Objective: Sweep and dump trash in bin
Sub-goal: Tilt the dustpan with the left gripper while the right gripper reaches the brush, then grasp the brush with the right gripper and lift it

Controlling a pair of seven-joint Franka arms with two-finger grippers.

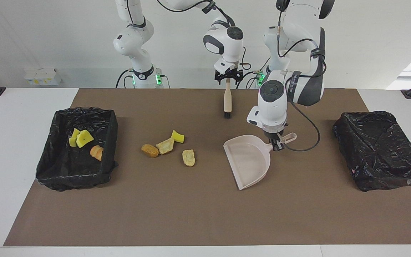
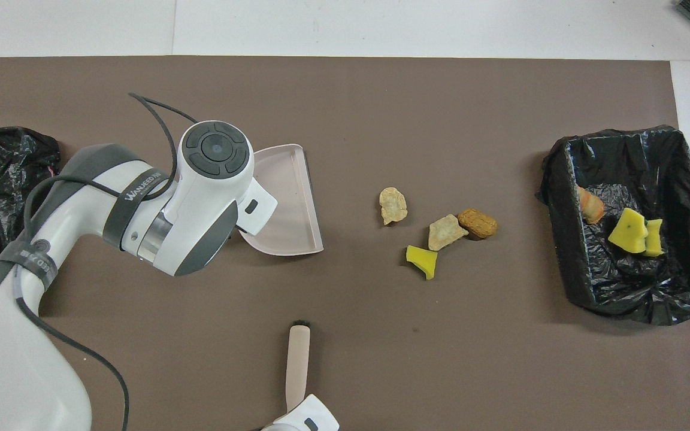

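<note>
A brown mat (image 1: pixel 198 221) is spread over the white counter (image 1: pixel 9 142). The handle of the flat beige plastic dustpan (image 1: pixel 248 162) is gripped tight by the left hand (image 1: pixel 276 145), and the pan is held low over the middle of the mat, with its open side turned toward the trash. The right hand (image 1: pixel 229 77) is seen at the top end of the small beige brush with black bristles (image 1: pixel 227 101), close to the counter edge where the robots stand; its fingers are closing but not yet shut on the brush handle. The trash is found loose on the mat, between the dustpan and the black bag-lined bin at the right arm's end (image 1: pixel 79 150): a yellow sponge piece (image 1: pixel 177 136), a pale tan bread lump (image 1: pixel 165 146), a brown crusty bread lump (image 1: pixel 150 150) and a light bread lump (image 1: pixel 188 157). The first three are bunched close together, and the fourth is set a little apart, closest to the dustpan. Inside that bin, two yellow sponge pieces (image 1: pixel 80 138) and an orange-brown bread lump (image 1: pixel 97 152) are seen. A second black bag-lined bin (image 1: pixel 380 150) is placed at the left arm's end of the counter.
</note>
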